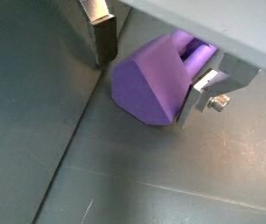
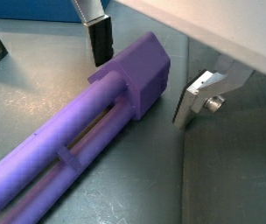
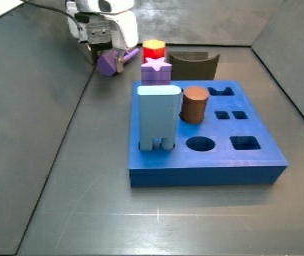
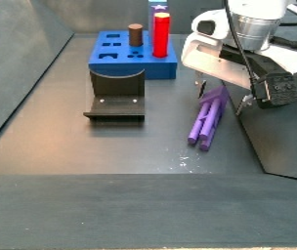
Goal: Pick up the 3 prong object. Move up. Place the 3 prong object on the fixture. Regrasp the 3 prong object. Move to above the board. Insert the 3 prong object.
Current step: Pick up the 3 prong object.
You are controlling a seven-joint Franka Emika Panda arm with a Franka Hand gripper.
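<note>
The 3 prong object [image 2: 94, 144] is lying flat on the counter [image 4: 99, 146], beside the fixture [image 4: 114, 103], its long axis running away from the board [image 4: 122, 54]. The pincer [image 2: 147, 83] is standing directly over its blocky end, wide open, fingers [image 2: 98, 39] straddling it without clearly touching.
</note>
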